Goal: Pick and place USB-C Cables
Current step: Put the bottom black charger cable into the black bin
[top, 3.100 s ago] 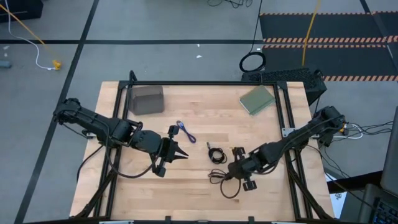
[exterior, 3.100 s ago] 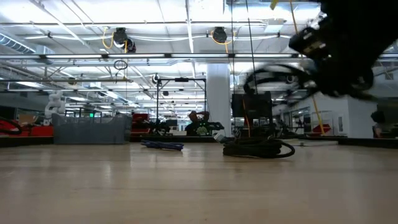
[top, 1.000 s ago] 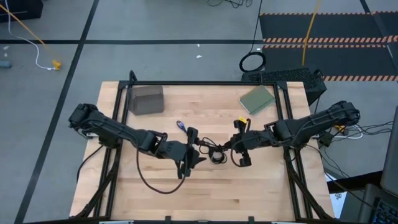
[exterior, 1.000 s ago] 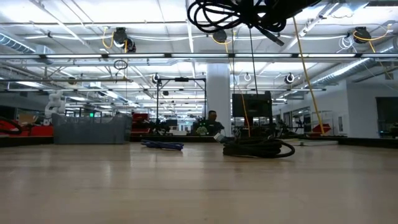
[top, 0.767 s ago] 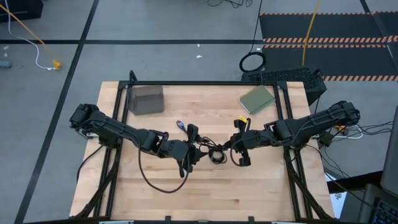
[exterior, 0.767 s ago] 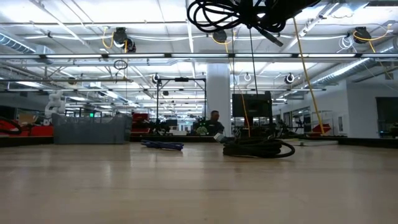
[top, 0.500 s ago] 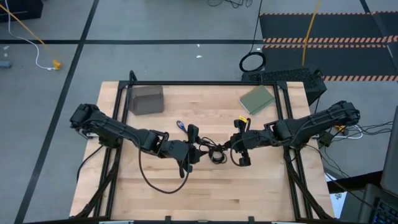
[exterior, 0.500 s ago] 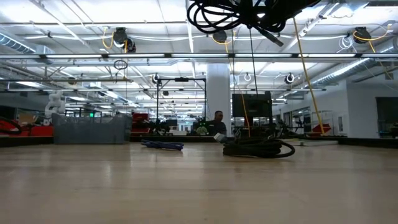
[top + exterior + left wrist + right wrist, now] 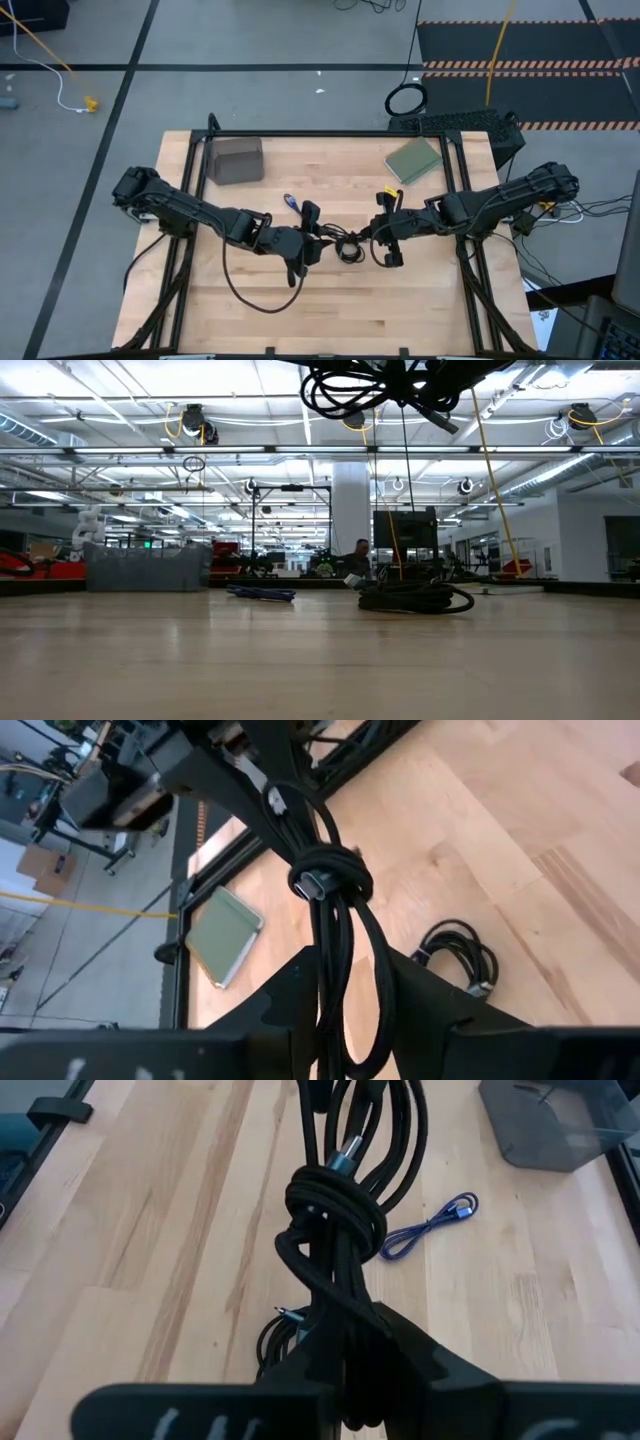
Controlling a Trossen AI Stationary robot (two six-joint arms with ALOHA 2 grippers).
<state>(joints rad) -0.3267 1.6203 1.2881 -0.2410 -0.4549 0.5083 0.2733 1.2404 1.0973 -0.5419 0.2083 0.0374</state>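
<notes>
Black cable bundle (image 9: 340,238) hangs mid-air between both arms above bench (image 9: 420,290). Right gripper (image 9: 381,228) clamped on one end; left gripper (image 9: 318,240) narrow around the other. Risk: both pulling tightens the knot. Blue cable (image 9: 428,1228) and another black cable (image 9: 462,952) lie on bench.

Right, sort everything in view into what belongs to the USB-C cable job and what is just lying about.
Job:
- raised black cable, off the wood
- flat black cable, lying beneath it
- blue-purple cable

Lying about:
- grey box
- green pad
- black ring loop on the floor
- yellow cord
</notes>
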